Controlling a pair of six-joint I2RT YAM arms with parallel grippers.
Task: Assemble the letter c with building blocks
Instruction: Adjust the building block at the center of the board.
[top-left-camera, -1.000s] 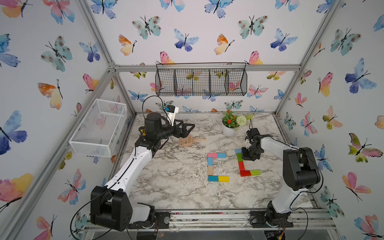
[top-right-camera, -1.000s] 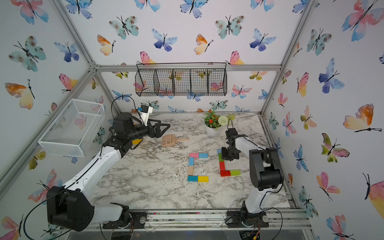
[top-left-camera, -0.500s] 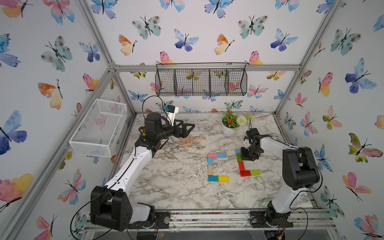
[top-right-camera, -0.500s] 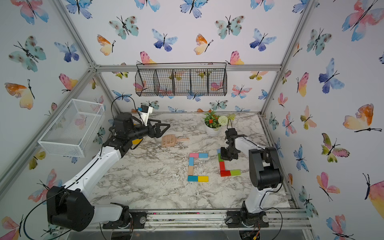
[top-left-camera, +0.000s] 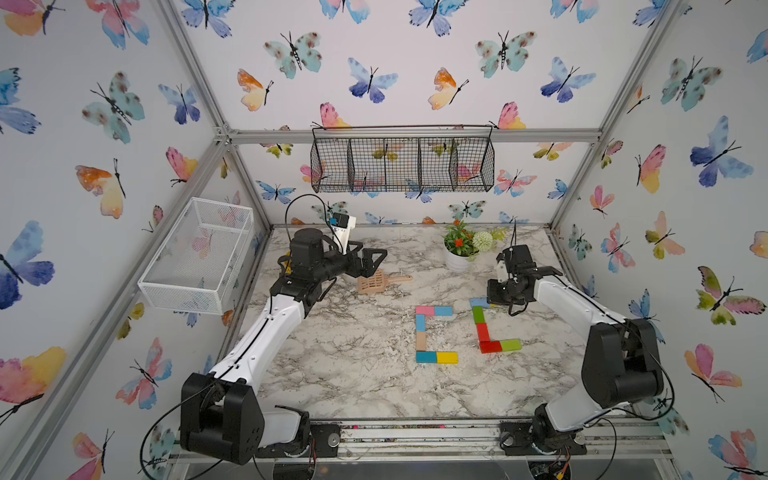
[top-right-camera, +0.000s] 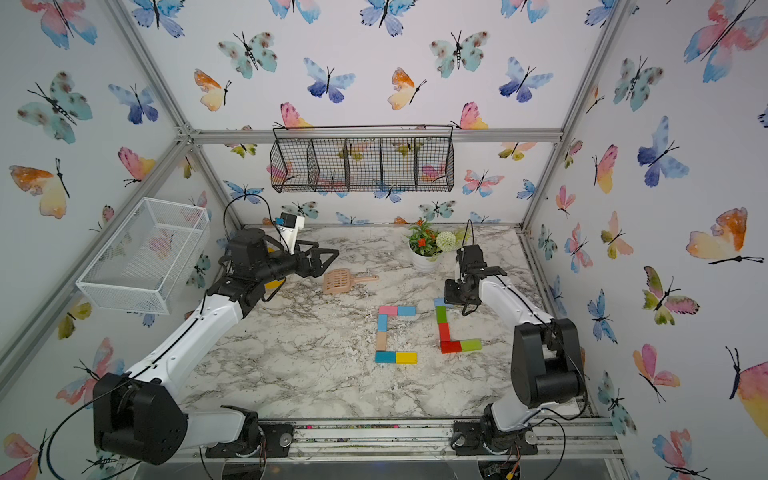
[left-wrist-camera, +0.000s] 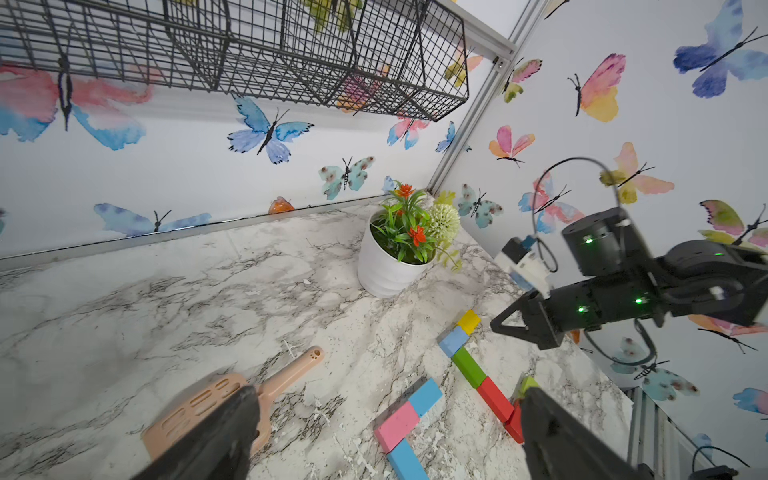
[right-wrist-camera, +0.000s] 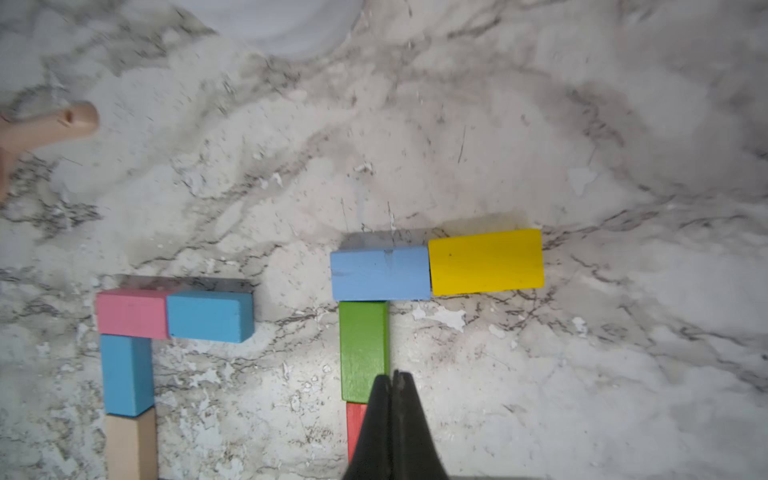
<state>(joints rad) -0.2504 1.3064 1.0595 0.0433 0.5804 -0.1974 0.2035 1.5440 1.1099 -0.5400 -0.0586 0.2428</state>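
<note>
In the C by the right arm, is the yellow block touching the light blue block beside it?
Touching. The right wrist view shows the yellow block butted end to end against the light blue block, with no gap visible between them.

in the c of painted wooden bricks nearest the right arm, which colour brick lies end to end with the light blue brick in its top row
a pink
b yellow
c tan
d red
b, since the right wrist view shows the yellow wooden brick lying end to end with the light blue wooden brick.
</note>
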